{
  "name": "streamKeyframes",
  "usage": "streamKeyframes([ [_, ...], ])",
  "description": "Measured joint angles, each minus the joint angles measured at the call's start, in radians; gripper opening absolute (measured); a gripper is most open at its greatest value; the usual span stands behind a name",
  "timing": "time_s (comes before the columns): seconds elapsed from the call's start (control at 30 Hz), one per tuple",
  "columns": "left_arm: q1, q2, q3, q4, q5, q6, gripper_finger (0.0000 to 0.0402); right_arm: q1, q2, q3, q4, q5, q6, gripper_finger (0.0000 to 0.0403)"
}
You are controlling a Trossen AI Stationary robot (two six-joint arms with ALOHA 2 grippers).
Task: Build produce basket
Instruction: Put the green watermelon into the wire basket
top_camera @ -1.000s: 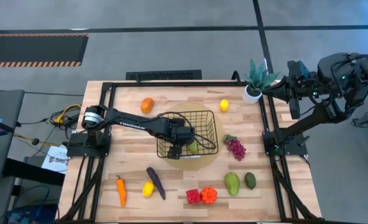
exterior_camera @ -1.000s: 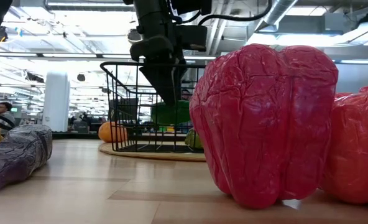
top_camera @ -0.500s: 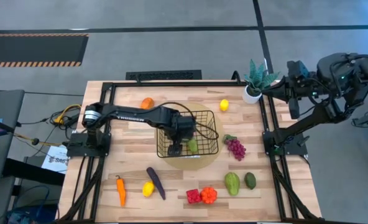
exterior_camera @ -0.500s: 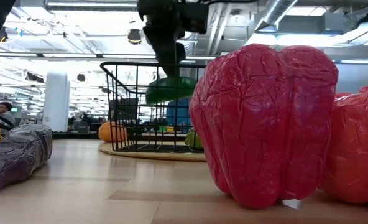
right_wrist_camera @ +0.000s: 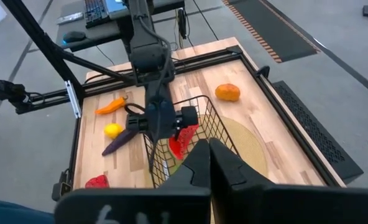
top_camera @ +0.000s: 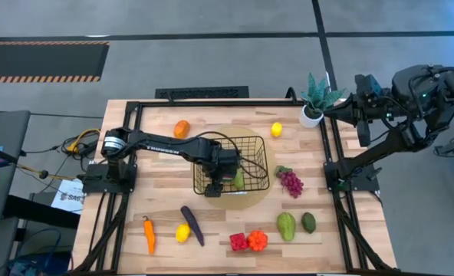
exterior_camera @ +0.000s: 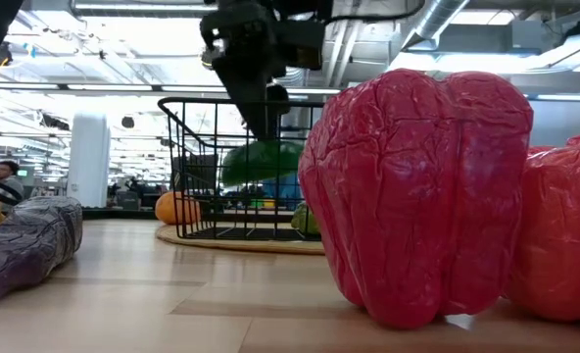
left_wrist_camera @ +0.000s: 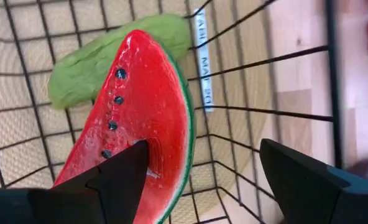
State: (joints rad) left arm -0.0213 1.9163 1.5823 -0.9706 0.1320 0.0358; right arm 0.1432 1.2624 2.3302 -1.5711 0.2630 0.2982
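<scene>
Pale wooden table, dark frame along its edges, grey floor beyond. Left gripper down inside the basket, fingers spread wide, holding up a watermelon slice. Red watermelon slice against one finger, well apart from the other, green rind outward, raised above a green avocado on the wire bottom. Round tan mat under the basket, near mid-table. Outside it: orange, lemon, grapes, carrot, second lemon, eggplant, two peppers, two more avocados. Right gripper pressed together, empty, raised off the table's right edge beside a potted plant.
</scene>
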Motion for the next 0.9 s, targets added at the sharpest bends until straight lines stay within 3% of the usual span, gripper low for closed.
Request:
streamKeyframes([
  [0.2, 0.004, 0.0, 0.028, -0.024, -0.004, -0.023, 0.0293, 0.0, 0.007, -0.07, 0.002, 0.056, 0.003, 0.0003],
  [0.47, 0.004, 0.0, 0.029, -0.041, -0.01, -0.014, 0.0293, 0.0, -0.027, -0.522, 0.059, 0.147, 0.145, 0.0001],
  [0.6, 0.004, 0.0, 0.029, -0.044, -0.009, -0.013, 0.0293, 0.013, -0.078, -0.805, 0.261, 0.166, 0.195, 0.0001],
  [0.9, 0.004, 0.0, 0.029, -0.042, -0.008, -0.013, 0.0293, 0.06, -0.241, -1.383, 0.96, 0.122, 0.35, 0.0001],
])
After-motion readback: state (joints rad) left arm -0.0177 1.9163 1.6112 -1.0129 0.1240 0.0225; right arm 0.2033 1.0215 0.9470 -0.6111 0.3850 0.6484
